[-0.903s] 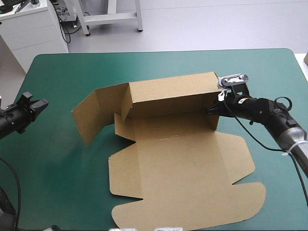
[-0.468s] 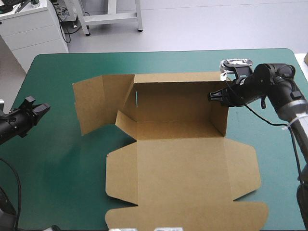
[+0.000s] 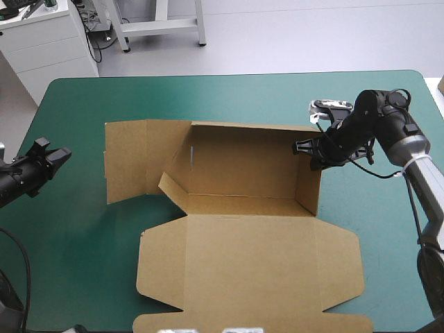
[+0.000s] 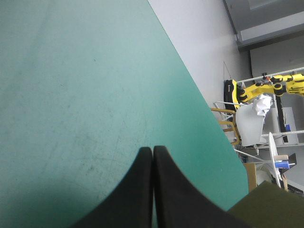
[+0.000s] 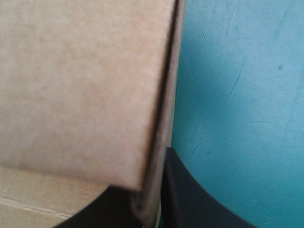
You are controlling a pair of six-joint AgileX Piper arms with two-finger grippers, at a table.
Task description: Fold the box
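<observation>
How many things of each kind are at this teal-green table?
brown box: 1
black tools, the left tool and the right tool: 2
total: 3

The worktop (image 3: 388, 75) carries a teal-green cover (image 3: 229, 97) that reaches every edge in view, and its two far corners are rounded. Seen close in the wrist views, the cover is matte, marked with fine pale scratches (image 5: 236, 81) and a small dark speck (image 5: 280, 67). Past the far right corner a tan sliver (image 3: 441, 84) shows, too little to identify.
</observation>
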